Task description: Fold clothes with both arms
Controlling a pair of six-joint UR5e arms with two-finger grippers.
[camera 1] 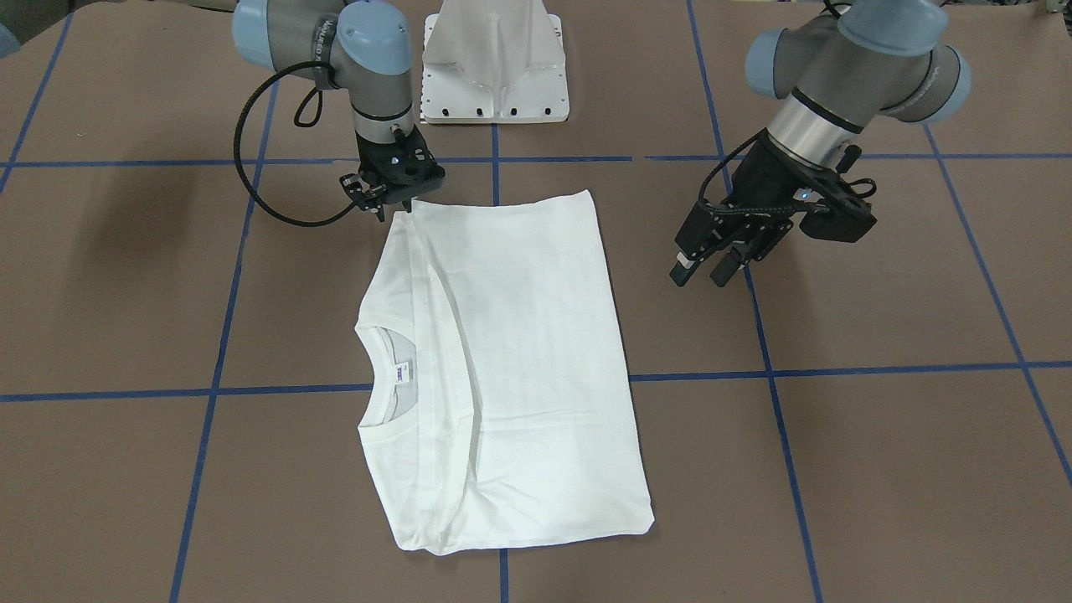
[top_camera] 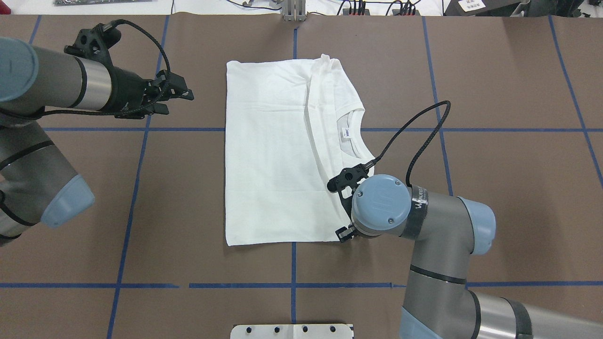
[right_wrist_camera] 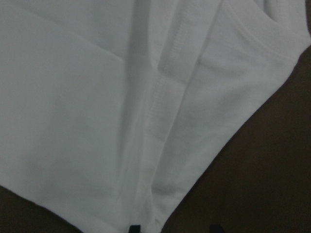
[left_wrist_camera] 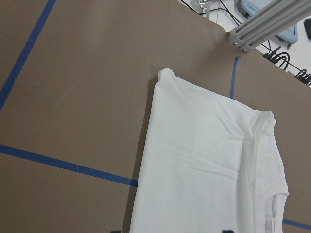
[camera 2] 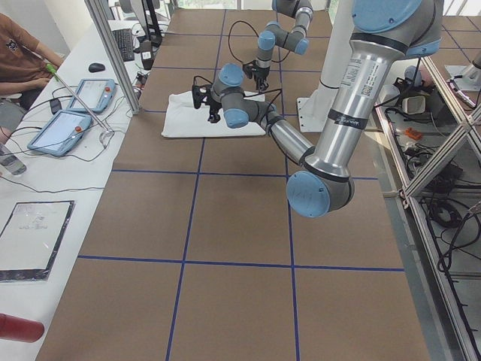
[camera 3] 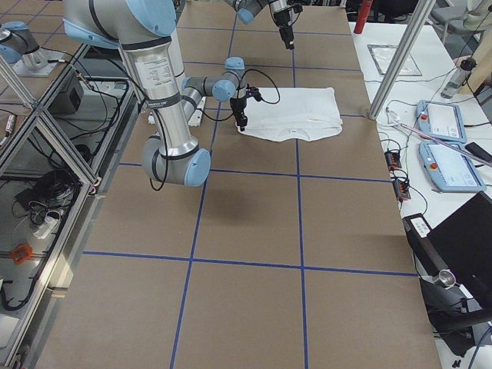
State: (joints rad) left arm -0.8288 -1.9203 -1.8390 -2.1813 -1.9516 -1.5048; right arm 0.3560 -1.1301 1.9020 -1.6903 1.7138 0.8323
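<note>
Seen from overhead, a wide strip of bare brown tabletop (top_camera: 183, 197), crossed by blue tape lines (top_camera: 198, 129), is left open on the left of the cloth. The left arm (top_camera: 61, 84) is held over this strip. The left gripper (camera 1: 702, 274) is kept above the surface, near the far left corner of the T-shirt but apart from it. Its fingers are spread and nothing is held between them.

One white T-shirt (top_camera: 273, 155) is laid flat in the middle, folded to a rough rectangle. Its left, far and near edges are straight. The right edge is bent outward around the ribbed collar (top_camera: 360, 136), where one small label (top_camera: 345, 134) is shown.

The right gripper (camera 1: 395, 208) is lowered at the near right corner of the shirt, below the wrist of the right arm (top_camera: 424, 212). In the right wrist view its fingers are partly spread, with the hem of the cloth lying between them; whether the cloth is touched cannot be told. More bare tabletop is left open on the right.

In all, two arms, two grippers, one shirt and one white base plate (top_camera: 292, 331) are counted.
</note>
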